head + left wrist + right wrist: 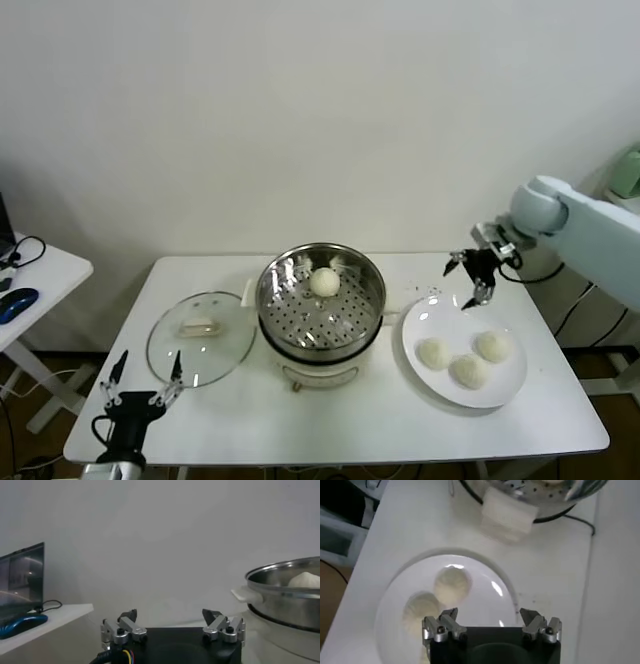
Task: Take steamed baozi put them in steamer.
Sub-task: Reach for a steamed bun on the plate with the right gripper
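the right gripper [469,281] is holding its two fingers [449,621] spread fully wide with nothing between them, hanging just above the 12 o'clock rim of the white plate [513,375]. in the right wrist view the plate is lying directly below the fingers. three steamed baozi [433,352] are sitting together on the plate, at about 9, 6 and 3 o'clock of its middle. a fourth bun [324,282] is resting alone inside the steamer [370,300], toward the 12 o'clock side of its perforated floor. the steamer is standing at the centre of the bench [380,425], with the plate at its 3 o'clock and one glass lid [200,338] lying flat at its 9 o'clock. the left gripper [140,382] is waiting at the near left corner of the bench, its two fingers [125,626] standing wide apart and empty.
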Available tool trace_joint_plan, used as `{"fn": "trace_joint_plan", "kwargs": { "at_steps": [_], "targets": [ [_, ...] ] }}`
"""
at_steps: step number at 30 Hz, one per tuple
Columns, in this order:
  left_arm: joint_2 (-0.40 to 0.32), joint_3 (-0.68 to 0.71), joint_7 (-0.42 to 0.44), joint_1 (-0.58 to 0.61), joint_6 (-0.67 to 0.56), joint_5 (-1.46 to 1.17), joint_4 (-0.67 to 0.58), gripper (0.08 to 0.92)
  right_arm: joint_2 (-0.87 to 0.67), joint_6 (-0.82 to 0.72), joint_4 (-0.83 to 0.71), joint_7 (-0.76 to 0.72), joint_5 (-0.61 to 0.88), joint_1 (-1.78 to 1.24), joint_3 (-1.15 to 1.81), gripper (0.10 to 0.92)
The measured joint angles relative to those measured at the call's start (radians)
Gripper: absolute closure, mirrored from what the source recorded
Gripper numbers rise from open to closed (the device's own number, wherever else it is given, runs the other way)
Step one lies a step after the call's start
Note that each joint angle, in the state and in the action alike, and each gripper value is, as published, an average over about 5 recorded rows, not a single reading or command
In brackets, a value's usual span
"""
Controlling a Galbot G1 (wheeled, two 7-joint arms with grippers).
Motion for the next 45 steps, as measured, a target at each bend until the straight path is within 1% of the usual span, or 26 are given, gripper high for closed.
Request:
{"fn": "trace_joint_plan", "kwargs": {
  "at_steps": [6,16,31,45],
  "targets": [
    [-0.001,-0.006,-0.001,0.005,-0.004,-0.001,0.005,0.177,0.011,-0.02,-0.017,0.018,-0.015,-0.097,0.029,0.203],
    [-0.002,-0.009,-0.002,0.008,-0.009,-0.002,0.02,0.177,0.063,-0.035,-0.054,0.037,-0.025,-0.171,0.05,0.203],
    [-0.003,-0.009,-0.004,0.005,-0.007,-0.003,0.025,0.177,0.127,-0.033,-0.111,0.051,-0.044,-0.204,0.056,0.203],
    [-0.003,-0.009,-0.005,0.002,-0.006,-0.003,0.028,0.177,0.146,-0.021,-0.146,0.051,-0.076,-0.219,0.066,0.213]
  ]
}}
